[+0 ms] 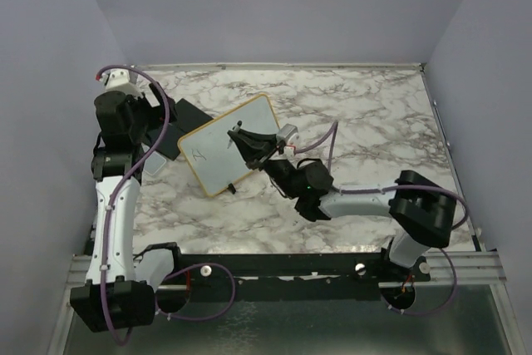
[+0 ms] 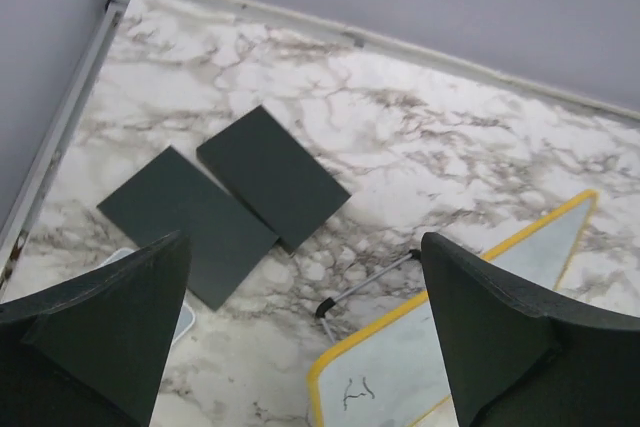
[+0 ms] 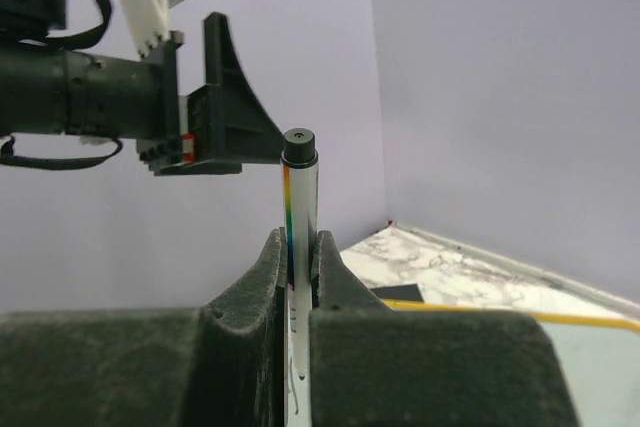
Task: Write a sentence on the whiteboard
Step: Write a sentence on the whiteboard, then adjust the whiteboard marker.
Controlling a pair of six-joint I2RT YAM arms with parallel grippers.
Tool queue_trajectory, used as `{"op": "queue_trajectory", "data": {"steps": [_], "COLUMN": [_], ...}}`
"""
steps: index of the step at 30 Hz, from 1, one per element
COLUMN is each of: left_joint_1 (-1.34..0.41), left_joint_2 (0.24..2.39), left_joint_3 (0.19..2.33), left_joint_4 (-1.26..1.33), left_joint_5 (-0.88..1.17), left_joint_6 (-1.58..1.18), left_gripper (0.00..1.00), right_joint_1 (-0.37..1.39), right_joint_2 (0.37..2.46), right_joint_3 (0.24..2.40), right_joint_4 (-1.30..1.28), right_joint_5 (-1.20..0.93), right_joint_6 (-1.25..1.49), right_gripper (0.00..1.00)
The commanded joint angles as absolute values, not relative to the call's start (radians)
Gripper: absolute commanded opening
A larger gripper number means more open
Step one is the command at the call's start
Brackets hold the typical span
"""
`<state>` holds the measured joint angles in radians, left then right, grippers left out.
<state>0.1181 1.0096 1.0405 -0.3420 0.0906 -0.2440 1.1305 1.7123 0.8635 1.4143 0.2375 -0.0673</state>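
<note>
The whiteboard (image 1: 218, 155), white with a thin yellow frame, stands tilted on the marble table left of centre. A few thin dark strokes of the sentence (image 2: 357, 390) show near its left corner. My right gripper (image 1: 248, 144) hovers over the middle of the board, shut on a white marker (image 3: 300, 192) with a rainbow stripe and a black end. The marker's lower end sticks out below the fingers. My left gripper (image 2: 305, 239) is open, holds nothing, and hangs above the table just left of the whiteboard (image 2: 400, 362).
Two flat black rectangular blocks (image 2: 272, 175) (image 2: 185, 222) lie side by side on the table left of the board. The board's thin metal stand leg (image 2: 365, 287) sticks out behind it. Lilac walls close in the table (image 1: 374, 139) on three sides.
</note>
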Motion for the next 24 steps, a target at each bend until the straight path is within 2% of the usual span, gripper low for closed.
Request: {"op": "queue_trajectory", "data": {"steps": [1, 6, 10, 17, 22, 24], "left_joint_1": [0.124, 0.095, 0.013, -0.199, -0.244, -0.248], "left_joint_2": [0.949, 0.901, 0.878, 0.876, 0.864, 0.873], "left_joint_3": [1.127, 1.143, 1.144, 1.112, 1.094, 1.079], "left_joint_4": [-0.368, -0.365, -0.347, -0.321, -0.303, -0.301], "left_joint_5": [0.272, 0.516, 0.722, 0.875, 0.947, 0.974], "left_joint_6": [-0.213, -0.226, -0.246, -0.233, -0.210, -0.205], "left_gripper": [0.96, 0.93, 0.92, 0.93, 0.95, 0.92], "right_joint_1": [1.080, 1.033, 1.000, 0.992, 0.993, 0.993], "right_joint_2": [1.517, 1.358, 1.272, 1.194, 1.193, 1.193], "right_joint_3": [0.875, 0.942, 0.953, 0.943, 0.950, 0.950], "right_joint_4": [1.106, 0.724, 0.570, 0.512, 0.482, 0.480], "right_joint_5": [0.182, 0.120, 0.057, -0.067, -0.073, -0.085], "right_joint_6": [-0.026, 0.053, 0.116, 0.177, 0.201, 0.214], "right_gripper": [0.01, 0.01, 0.01, 0.01, 0.01, 0.01]}}
